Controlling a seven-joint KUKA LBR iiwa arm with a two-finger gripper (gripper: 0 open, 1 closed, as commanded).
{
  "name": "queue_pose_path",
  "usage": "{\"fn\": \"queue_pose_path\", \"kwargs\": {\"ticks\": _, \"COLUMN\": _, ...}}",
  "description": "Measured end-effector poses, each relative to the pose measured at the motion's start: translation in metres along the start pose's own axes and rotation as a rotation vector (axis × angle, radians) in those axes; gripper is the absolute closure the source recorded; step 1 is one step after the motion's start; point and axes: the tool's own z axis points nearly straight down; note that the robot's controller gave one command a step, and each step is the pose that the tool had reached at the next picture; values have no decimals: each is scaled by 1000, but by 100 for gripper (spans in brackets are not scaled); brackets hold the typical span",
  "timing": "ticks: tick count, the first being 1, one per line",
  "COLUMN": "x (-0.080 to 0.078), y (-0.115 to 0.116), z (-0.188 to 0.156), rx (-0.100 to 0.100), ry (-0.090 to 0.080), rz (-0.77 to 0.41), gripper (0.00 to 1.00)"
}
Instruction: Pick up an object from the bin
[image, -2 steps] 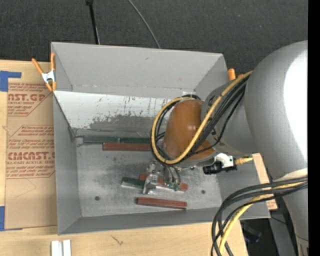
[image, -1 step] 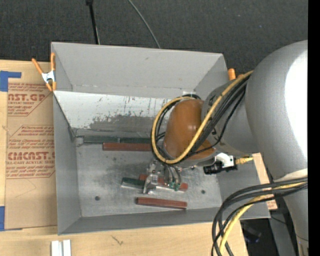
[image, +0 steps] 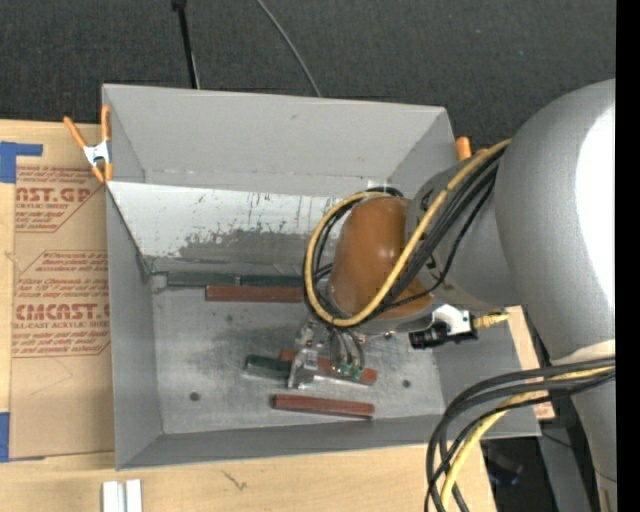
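Observation:
My gripper (image: 318, 364) hangs low over the bin floor right of the middle, under the orange wrist cover. Just left of it lies a small dark green flat piece (image: 265, 366), its right end reaching under the gripper. A brown-red flat stick (image: 322, 405) lies along the front of the floor, just below the gripper. A small red-brown bit (image: 368, 376) shows at the gripper's right side. Whether anything sits in the gripper is hidden.
A longer brown-red stick (image: 252, 293) lies at the foot of the back wall, with a dark green strip (image: 215, 281) beside it. The arm and its cables cover the bin's right side.

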Motion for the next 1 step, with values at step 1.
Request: {"fn": "queue_pose_path", "kwargs": {"ticks": 1, "x": 1, "y": -1, "z": -7, "rx": 3, "ry": 7, "rz": 0, "gripper": 100}}
